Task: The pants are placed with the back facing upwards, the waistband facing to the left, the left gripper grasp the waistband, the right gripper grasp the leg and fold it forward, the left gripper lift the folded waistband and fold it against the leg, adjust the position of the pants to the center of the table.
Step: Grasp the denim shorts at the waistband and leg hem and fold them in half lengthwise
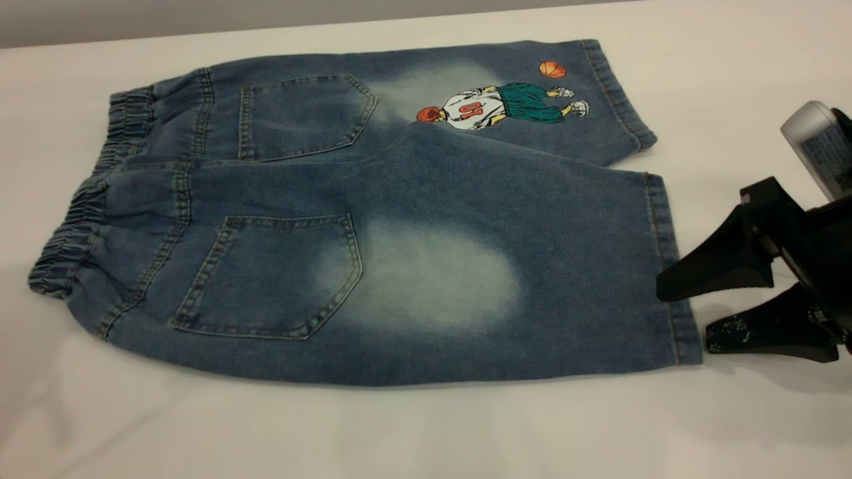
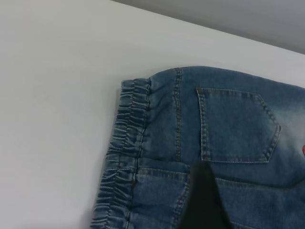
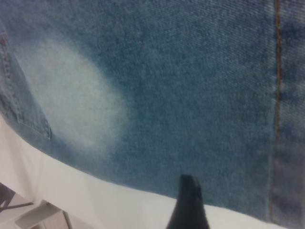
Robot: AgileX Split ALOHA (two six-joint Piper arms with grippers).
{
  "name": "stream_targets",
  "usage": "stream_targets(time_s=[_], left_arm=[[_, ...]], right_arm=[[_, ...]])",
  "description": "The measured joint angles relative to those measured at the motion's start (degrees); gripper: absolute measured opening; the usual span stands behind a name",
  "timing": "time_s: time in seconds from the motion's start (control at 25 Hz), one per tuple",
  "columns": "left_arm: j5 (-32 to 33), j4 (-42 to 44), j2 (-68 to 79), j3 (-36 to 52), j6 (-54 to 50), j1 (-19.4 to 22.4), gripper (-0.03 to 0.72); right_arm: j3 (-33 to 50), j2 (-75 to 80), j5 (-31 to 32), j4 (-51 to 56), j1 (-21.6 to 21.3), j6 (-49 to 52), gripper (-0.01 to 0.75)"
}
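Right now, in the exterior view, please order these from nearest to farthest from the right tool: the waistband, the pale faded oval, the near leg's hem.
From the right tool:
1. Near leg's hem, just beside it.
2. Pale faded oval, mid-leg.
3. Waistband, far left edge.

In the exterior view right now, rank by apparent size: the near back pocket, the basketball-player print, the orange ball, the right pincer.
1. near back pocket
2. right pincer, inflated by nearness to the camera
3. basketball-player print
4. orange ball
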Motion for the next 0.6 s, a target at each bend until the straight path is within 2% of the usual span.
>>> stream_targets(time_s=[0.28,0.6], left_arm=[[0.0,0.0,0.0,0.0,0.0,0.0,0.454],[0.0,0.0,0.0,0.0,0.0,0.0,0.454]], right_arm=[[0.1,0.1,2.0,-2.5,0.0,0.0,0.476],[0.1,0.8,2.5,-2.1,2.0,0.0,0.427]])
